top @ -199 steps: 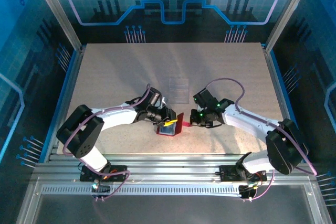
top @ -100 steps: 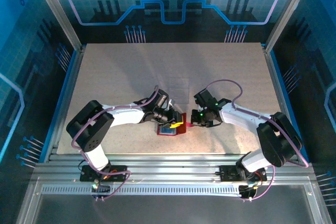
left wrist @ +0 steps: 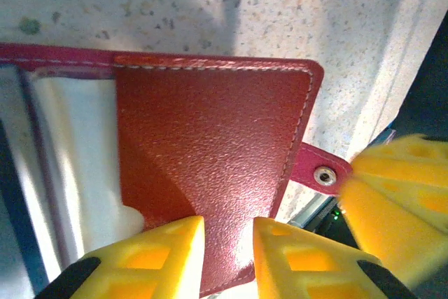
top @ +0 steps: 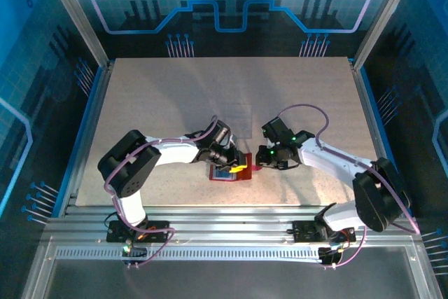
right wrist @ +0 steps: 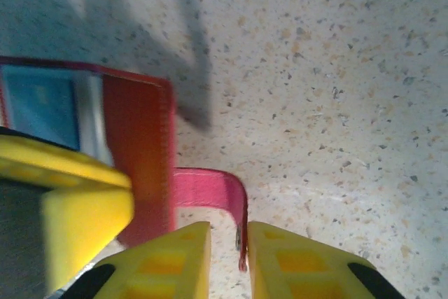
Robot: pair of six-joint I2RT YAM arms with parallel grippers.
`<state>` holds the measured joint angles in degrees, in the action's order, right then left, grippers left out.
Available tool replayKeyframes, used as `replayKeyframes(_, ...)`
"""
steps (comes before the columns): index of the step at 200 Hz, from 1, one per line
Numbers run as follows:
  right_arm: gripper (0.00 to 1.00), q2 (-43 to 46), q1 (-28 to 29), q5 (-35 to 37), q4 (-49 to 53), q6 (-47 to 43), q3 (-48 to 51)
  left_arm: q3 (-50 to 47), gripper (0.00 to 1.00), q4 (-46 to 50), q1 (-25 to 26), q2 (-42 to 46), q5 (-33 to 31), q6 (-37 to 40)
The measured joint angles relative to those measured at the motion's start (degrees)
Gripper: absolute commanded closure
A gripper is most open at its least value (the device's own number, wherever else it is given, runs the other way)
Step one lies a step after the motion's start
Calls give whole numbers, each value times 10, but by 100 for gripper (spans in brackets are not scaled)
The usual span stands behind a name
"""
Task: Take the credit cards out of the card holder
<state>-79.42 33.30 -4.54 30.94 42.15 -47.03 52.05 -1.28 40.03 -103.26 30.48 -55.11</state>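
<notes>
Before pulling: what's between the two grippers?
The snap tab of the card holder: it runs from the red flap under the left gripper to between the fingers of the right gripper, per both wrist views.

Two white arms (top: 329, 161) with black joints (top: 117, 173), looping purple cables (top: 301, 108), green lights (top: 268, 150), yellow jaws.

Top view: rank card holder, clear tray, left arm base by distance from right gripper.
From the right gripper:
1. card holder, just to its left, snap tab at the fingertips.
2. clear tray, behind, toward the far side.
3. left arm base, far left, near edge.
</notes>
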Motion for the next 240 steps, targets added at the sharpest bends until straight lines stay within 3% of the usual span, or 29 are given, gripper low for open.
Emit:
replayKeyframes(74,74,46,0,-57,-1,17,-42,4,76,18,0,-1,-2,11)
replayKeyframes(152,81,-11,0,-137,-79,49,-3,4,79,18,0,-2,-2,11)
replayKeyframes(240,84,-54,0,-169,-128,58,3,3,80,39,-3,0,-19,10)
